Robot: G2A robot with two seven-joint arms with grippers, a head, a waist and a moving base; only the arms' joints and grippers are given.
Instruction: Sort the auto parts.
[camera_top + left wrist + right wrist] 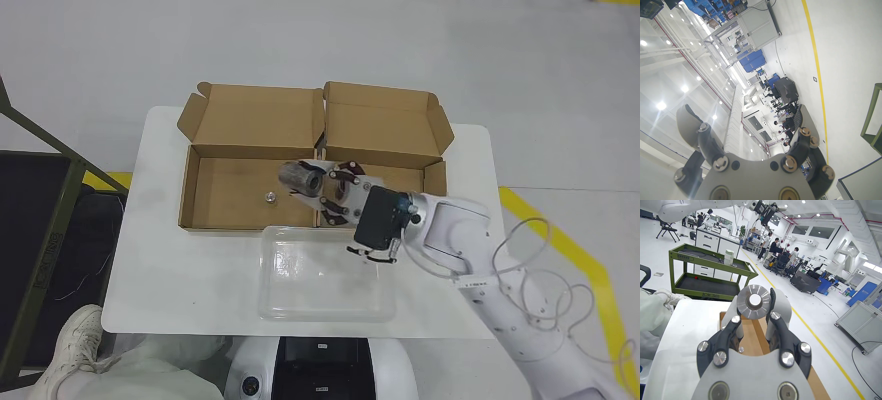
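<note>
**Held part hangs over the left box; right arm is the one in play**

Closest to you, the clear tray (300,300) sits on the bench (150,260), its far rim just in front of the two cardboard boxes. Just past that rim, the right arm (450,230) reaches in high from your right. The right jaws are pinching a round metal part (753,304) from both sides.

The part's flat disc face looks back at the wrist, so its long axis runs out along the line of the jaws, roughly level. It is above the right end of the left box (225,215), clear of the floor. Further along that floor a small metal piece (268,196) lies apart from the part. The right box (385,135) stands beside it.

I judge a release here lands the part in the left box. The left jaws are spread and empty, and they point about level, away from the bench.
</note>
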